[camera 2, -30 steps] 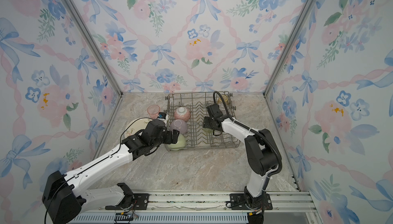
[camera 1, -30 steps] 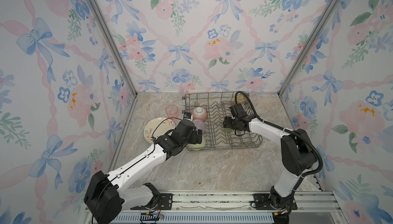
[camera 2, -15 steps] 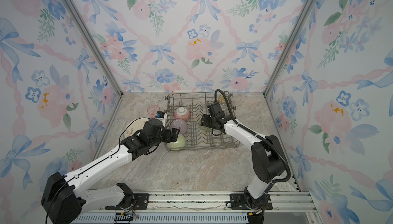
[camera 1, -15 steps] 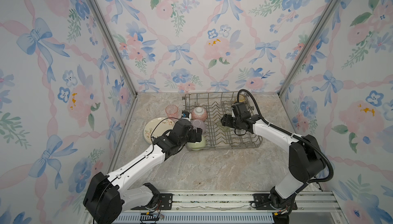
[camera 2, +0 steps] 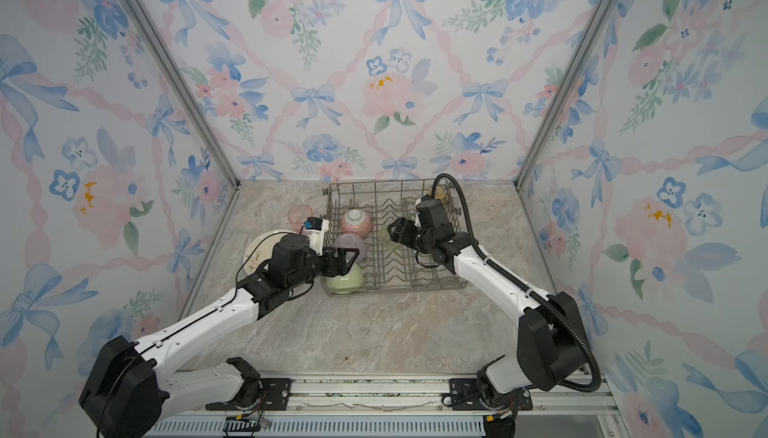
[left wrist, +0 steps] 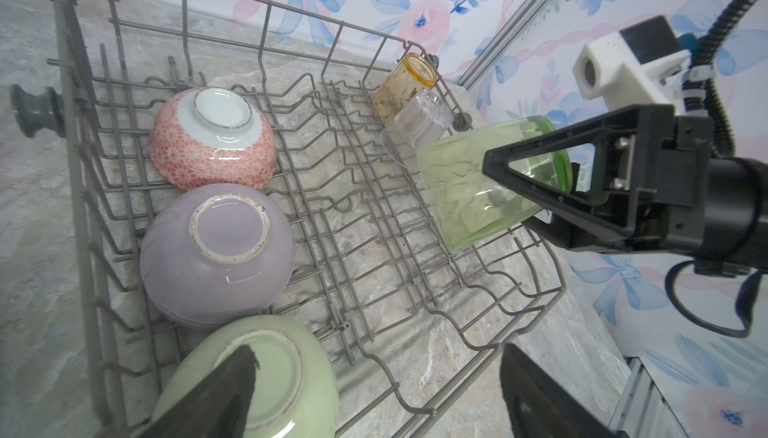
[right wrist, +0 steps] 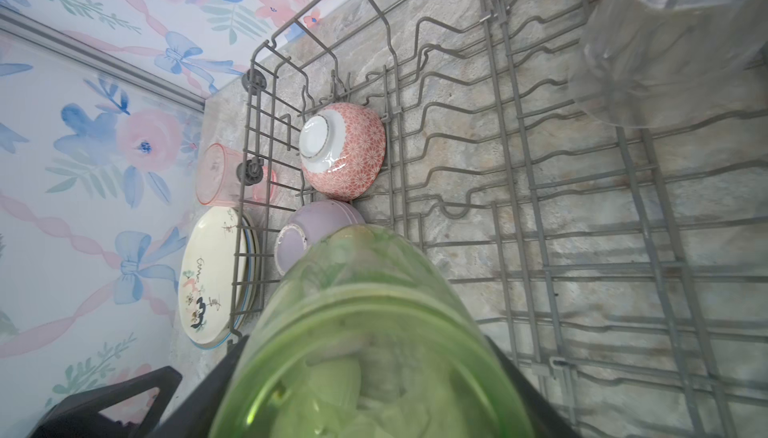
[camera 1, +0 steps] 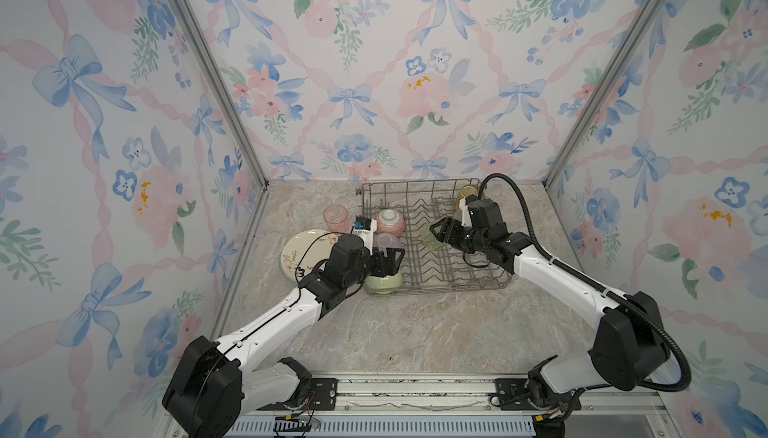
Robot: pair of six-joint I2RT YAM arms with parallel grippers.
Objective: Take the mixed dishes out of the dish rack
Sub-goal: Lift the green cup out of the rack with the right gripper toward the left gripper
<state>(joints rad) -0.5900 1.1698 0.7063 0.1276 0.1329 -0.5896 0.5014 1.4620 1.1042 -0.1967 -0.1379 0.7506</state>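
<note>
1. In both top views the dish rack point(camera 1: 449, 288) sits at the counter's back edge; the right gripper point(camera 1: 435, 231) pinches a green tumbler point(camera 1: 427, 240) above its middle.
2. Left wrist view: the left gripper point(left wrist: 378, 352) is spread over the green bowl point(left wrist: 270, 373) in the rack's front left corner; lilac bowl point(left wrist: 216, 253) and pink bowl point(left wrist: 212, 140) lie upturned behind.
3. Right wrist view: stacked plates point(right wrist: 208, 273) and a pink tumbler point(right wrist: 220, 182) rest on the counter beside the rack's left side.
</note>
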